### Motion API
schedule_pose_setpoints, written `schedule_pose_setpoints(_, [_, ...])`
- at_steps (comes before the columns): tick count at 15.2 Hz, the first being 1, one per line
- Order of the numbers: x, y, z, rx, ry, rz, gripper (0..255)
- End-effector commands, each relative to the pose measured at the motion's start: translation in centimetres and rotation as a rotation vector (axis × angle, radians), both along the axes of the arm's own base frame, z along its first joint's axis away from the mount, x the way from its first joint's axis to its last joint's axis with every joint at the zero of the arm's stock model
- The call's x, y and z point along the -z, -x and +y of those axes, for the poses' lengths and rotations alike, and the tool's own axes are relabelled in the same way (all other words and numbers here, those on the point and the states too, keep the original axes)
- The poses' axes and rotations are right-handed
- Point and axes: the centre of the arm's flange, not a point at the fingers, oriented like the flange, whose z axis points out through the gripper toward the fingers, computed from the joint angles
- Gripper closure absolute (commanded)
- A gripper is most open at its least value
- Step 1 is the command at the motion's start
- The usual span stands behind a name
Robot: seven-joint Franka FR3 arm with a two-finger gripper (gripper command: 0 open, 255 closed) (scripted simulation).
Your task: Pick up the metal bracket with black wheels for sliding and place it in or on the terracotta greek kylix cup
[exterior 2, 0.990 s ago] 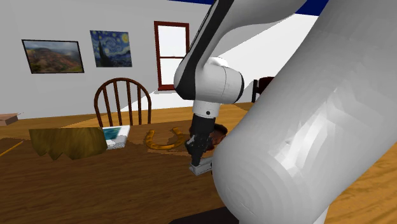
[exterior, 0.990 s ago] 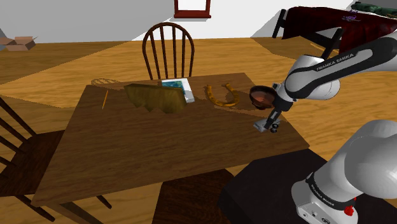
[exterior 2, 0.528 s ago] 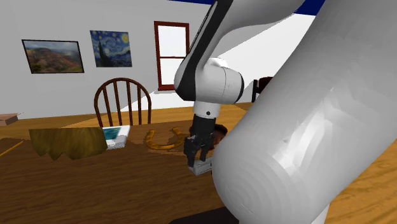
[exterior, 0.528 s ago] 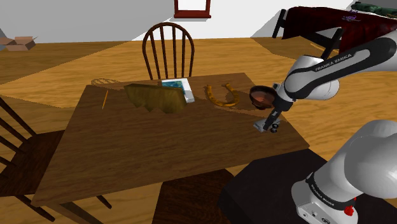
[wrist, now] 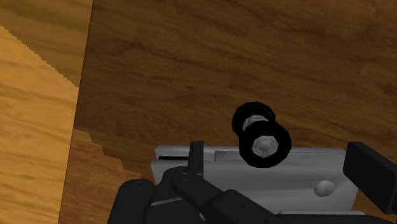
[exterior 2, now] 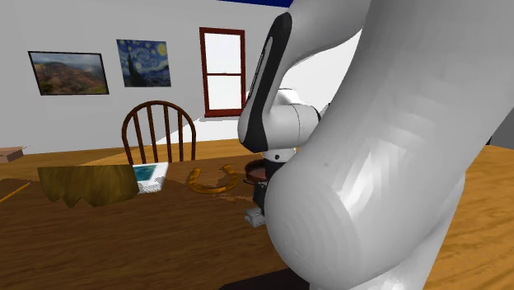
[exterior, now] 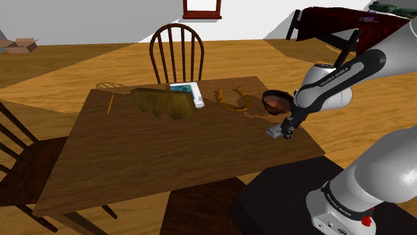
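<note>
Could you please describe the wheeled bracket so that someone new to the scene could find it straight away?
On the dark wooden table, look to the corner nearest the robot's stand, beside the reddish-brown kylix cup. There, under the black gripper, lies the bracket: a flat pale grey plate carrying small black wheels, unlike the curved golden piece farther along.
</note>
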Motion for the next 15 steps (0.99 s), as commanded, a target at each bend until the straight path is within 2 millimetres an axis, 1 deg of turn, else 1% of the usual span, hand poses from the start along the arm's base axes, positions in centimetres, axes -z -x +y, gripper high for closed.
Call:
schedule_pose_setpoints(1, [1.1,0.0,-0.2,0.017,0.010,0.003,0])
schedule_pose_setpoints(5, [3.2,0.0,-0.2,0.017,0.010,0.003,0])
schedule_pose_setpoints(6, [4.0,0.0,-0.2,0.017,0.010,0.003,0])
schedule_pose_setpoints(14, [4.0,0.0,-0.2,0.017,0.010,0.003,0])
schedule_pose_setpoints(15, [4.0,0.0,-0.2,0.017,0.010,0.003,255])
